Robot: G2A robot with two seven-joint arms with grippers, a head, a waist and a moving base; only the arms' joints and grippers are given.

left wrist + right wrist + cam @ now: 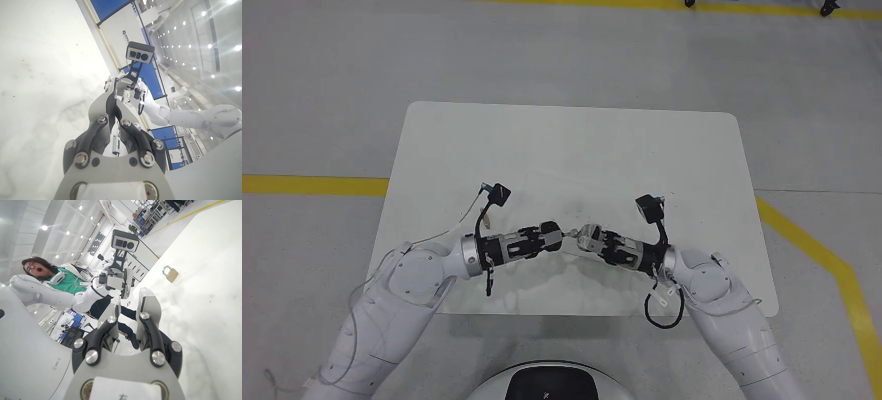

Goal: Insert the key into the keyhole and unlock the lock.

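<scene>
Right wrist view gives you the padlock (170,273) lying on the table (208,323), out past the right gripper (130,302) and clear of it; those jaws stand parted, nothing between. Left gripper (113,100) is pinched closed, and you can't tell if anything sits between its pads.

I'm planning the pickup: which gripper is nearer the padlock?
Left, it seems. The padlock lies on the table alongside the left gripper; the right gripper sits farther back from it.
</scene>
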